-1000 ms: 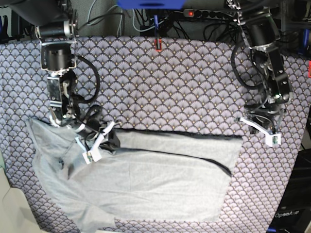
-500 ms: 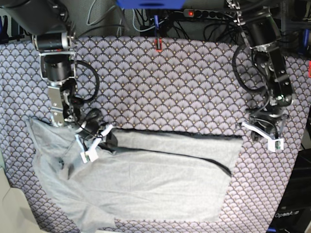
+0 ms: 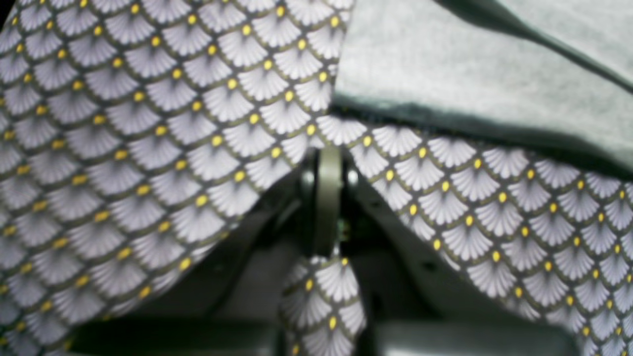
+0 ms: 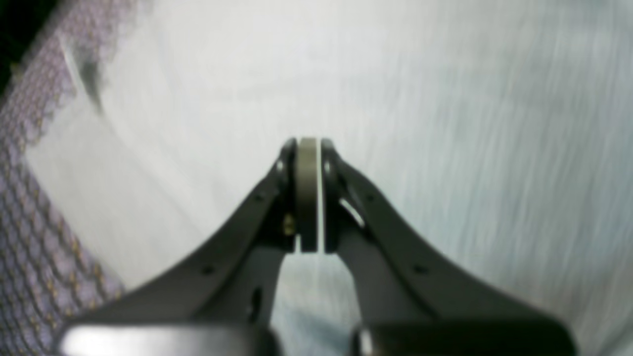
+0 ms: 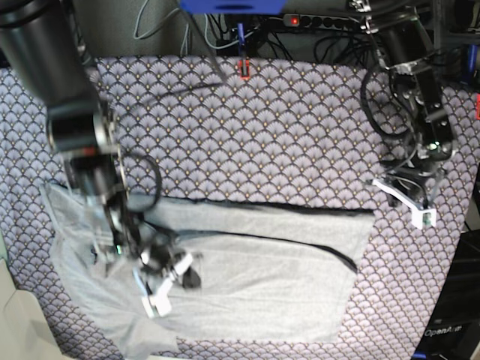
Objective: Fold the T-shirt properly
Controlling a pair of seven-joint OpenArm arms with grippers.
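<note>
Mid-fold, by the look of it: T-shirt [image 5: 247, 277] spread light grey across the near half of the bench, body smoothed into a rough rectangle, one dark-edged fold line running across its upper part, sleeve side at the base view's left still rumpled and unfolded. Right gripper [image 4: 309, 198] low over the shirt's left portion, jaws pressed together with nothing between them. Left gripper [image 3: 327, 198] off the shirt's far corner, jaws shut on nothing, in the air above the patterned cloth [image 5: 285, 127] rather than on the shirt, whose dark hem lies just beyond. Next move probably calls for opening and taking the hem or sleeve. Fan-scale cloth covering the whole bench; cables and a power strip [image 5: 322, 21] behind.
</note>
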